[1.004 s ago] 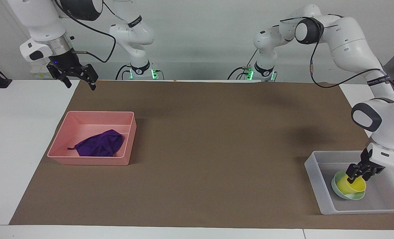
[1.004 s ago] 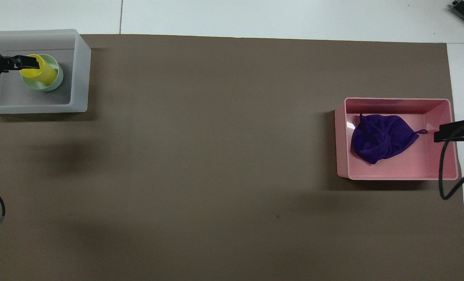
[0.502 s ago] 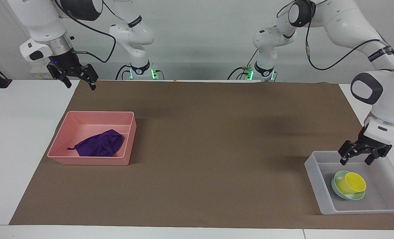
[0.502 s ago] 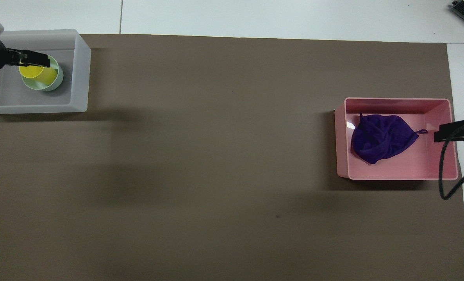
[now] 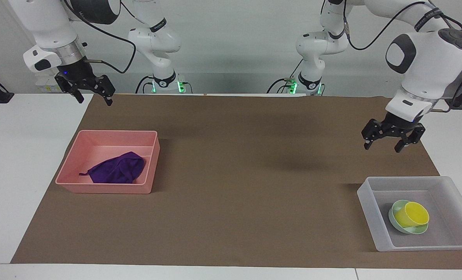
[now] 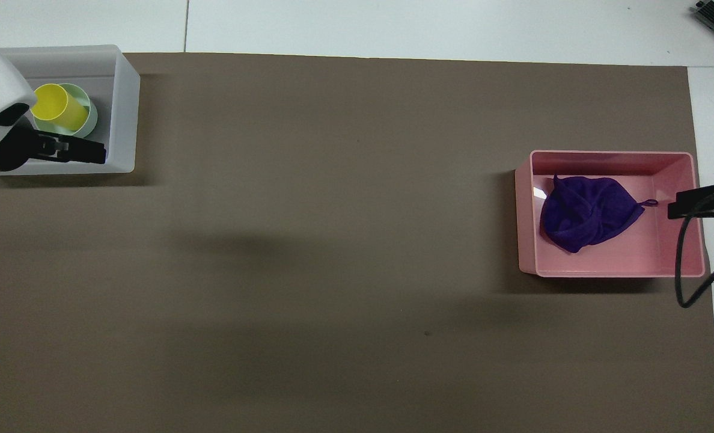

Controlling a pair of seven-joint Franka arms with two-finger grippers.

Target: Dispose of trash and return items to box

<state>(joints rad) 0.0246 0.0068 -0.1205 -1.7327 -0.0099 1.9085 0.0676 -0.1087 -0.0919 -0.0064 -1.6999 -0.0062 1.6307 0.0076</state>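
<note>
We have the yellow cup point(image 5: 412, 216) nested in the mint-green bowl point(image 5: 408, 223) inside the translucent bin point(image 5: 373, 221), so the left gripper point(image 5: 382, 146) hangs empty over the brown mat point(image 5: 254, 175), jaws apart. Purple rag point(image 5: 118, 169) is binned in the pink bin point(image 5: 102, 186) (trash done, we judge); the right gripper point(image 5: 95, 97) waits by the mat's corner, jaws apart.

Counts only:
- 2 bins are seen: one pink bin point(image 5: 107, 161) at 9 o'clock on the mat in the facing view, one translucent box point(image 5: 373, 217) at 4 o'clock.
- 1 purple cloth point(image 5: 117, 168) is counted, inside the pink bin.
- 1 yellow cup point(image 5: 411, 214) and 1 mint-green bowl point(image 5: 394, 224) are counted, both in the box, the cup lying in the bowl.
- 1 brown mat point(image 5: 231, 171) is laid on 1 white table point(image 5: 25, 155).
- 2 arms are counted, each with 1 gripper: left gripper point(image 5: 392, 135), right gripper point(image 5: 87, 88).
</note>
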